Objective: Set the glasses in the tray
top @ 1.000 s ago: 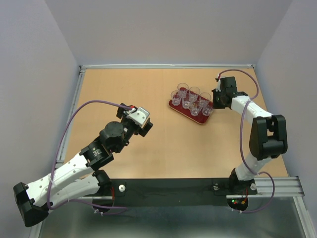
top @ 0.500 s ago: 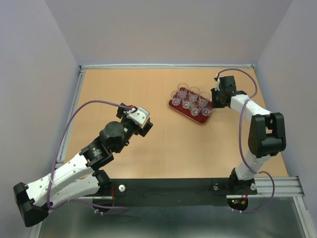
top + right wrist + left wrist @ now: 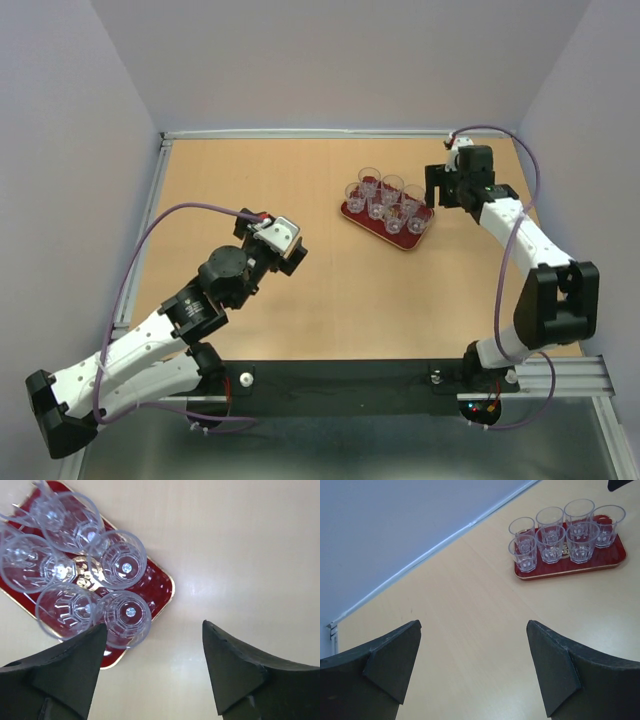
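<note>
The dark red tray (image 3: 374,229) lies on the table's far right half, with several clear glasses (image 3: 385,199) standing upright on it in a tight cluster. My right gripper (image 3: 433,191) hovers just off the tray's right end, open and empty. In the right wrist view the nearest glass (image 3: 126,614) stands on the tray (image 3: 159,588) beside my left finger, and the gripper (image 3: 154,625) is over bare table. My left gripper (image 3: 292,244) is open and empty at mid-table, well left of the tray. The left wrist view shows the glasses (image 3: 551,536) on the tray (image 3: 570,573) beyond the gripper (image 3: 473,625).
A raised metal rail (image 3: 330,133) borders the table's far edge and another runs down its left side (image 3: 150,215). Grey walls close in the left, back and right. Purple cables loop off both arms.
My right gripper has gone from shut to open and risen by the tray's right end. The left arm has stayed still.
</note>
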